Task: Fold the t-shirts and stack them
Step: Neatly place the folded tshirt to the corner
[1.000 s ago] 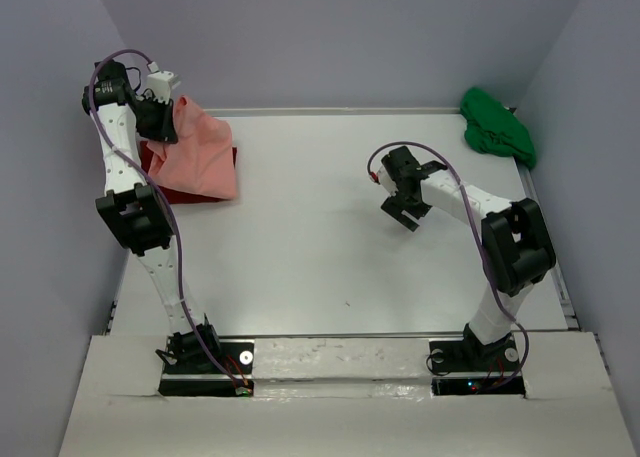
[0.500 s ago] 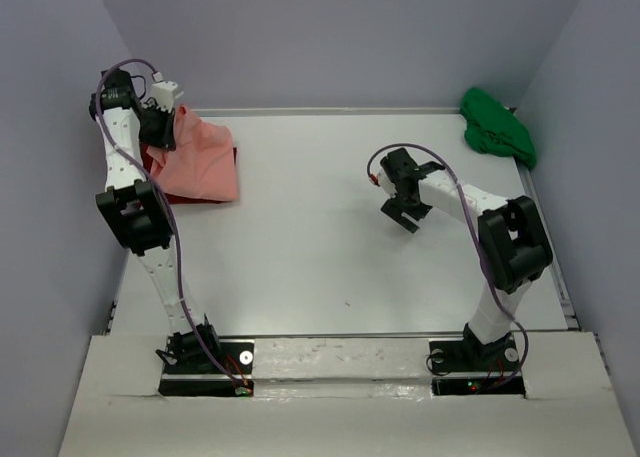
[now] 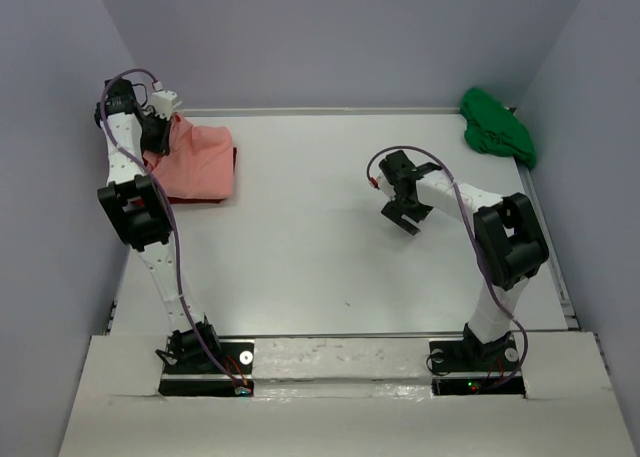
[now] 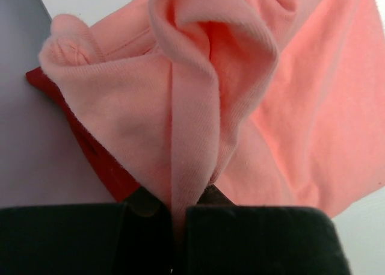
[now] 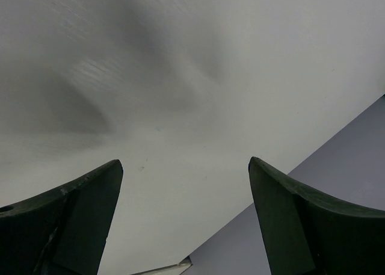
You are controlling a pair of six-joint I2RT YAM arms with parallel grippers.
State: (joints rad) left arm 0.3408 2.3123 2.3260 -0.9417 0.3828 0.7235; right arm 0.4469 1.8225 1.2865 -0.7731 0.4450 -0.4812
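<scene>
The left gripper (image 3: 160,129) sits at the far left corner of the table (image 3: 320,247), its 2 fingers pressed together on a pinched ridge of the salmon-pink shirt (image 3: 200,162). In the left wrist view the gripper (image 4: 174,210) shows as 2 dark pads with only a thin fold of the salmon-pink shirt (image 4: 198,106) squeezed between them, and the cloth rises from that pinch in a bunched, rolled hem. The rest of that shirt spreads out toward the right and lies over the deep red shirt (image 3: 234,159), of which only a narrow strip shows along the right and near edges from above. At the wrist the deep red shirt (image 4: 90,148) peeks out under the pink cloth on the left side, flat on the table; whether it is neatly folded is hard to judge, since so little of it shows. The green shirt (image 3: 497,127) lies crumpled in the far right corner, well apart from the other 2 and from both arms. The right gripper (image 3: 405,215) hangs over the bare middle-right part of the table, fingers spread wide. Its own camera shows the right gripper (image 5: 183,185) with both dark fingers far apart, nothing between them, and only the pale table (image 5: 180,76) beneath.
</scene>
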